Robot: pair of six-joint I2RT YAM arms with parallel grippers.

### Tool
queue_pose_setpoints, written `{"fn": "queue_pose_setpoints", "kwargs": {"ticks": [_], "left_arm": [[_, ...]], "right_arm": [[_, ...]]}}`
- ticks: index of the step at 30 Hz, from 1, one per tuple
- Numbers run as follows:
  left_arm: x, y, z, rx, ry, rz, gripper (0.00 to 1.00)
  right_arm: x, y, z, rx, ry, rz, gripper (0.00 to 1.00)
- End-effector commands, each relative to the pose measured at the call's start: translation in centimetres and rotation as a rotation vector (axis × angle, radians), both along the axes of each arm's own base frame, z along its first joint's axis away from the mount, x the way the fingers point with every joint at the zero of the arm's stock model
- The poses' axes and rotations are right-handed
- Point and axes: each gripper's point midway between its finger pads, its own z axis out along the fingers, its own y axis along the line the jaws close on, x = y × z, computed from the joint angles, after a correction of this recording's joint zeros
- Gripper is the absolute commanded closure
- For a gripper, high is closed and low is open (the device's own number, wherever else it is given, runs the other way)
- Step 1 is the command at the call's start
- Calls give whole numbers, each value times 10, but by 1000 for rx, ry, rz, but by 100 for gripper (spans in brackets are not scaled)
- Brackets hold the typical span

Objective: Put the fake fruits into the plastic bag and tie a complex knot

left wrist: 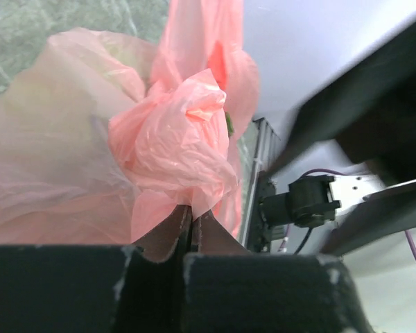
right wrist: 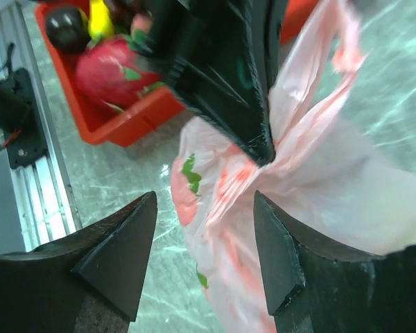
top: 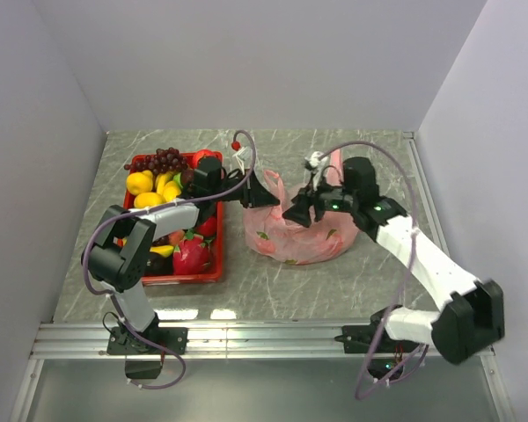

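Pink plastic bag point(top: 310, 241), part-filled, lies just right of the red tray point(top: 202, 276); my left gripper point(left wrist: 187, 222) is clamped on its gathered neck point(left wrist: 184, 132); my right gripper point(right wrist: 204, 243), jaws apart, faces that neck from the right, straight ahead of its fingers.

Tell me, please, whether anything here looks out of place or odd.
Nothing is spilled or damaged. One oddity: the left tool is shut on the bag at its bunched top, while the red tray holds many fruits, grapes and lemons among them.
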Motion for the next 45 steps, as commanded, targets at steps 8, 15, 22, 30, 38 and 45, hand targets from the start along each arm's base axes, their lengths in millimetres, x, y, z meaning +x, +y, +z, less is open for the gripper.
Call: {"fn": "queue_pose_setpoints", "kwargs": {"ticks": [8,15,22,30,38,45], "left_arm": [[3,2,27,10,-140,-40,100],[5,2,25,40,-181,-61,100],[2,0,25,74,-254,-98,100],[0,-4,28,105,-349,-125,100],[-1,-3,33,106,-363,-111,100],[-4,-4,31,105,-363,-119,100]], "right_arm": [[16,-114,51,33,-52,-405,37],[52,-151,3,51,78,-567,28],[81,-138,-12,92,71,-462,24],[96,-136,-35,64,172,-399,29],[75,-148,-16,121,223,-537,15],[72,-145,-40,127,350,-564,12]]}}
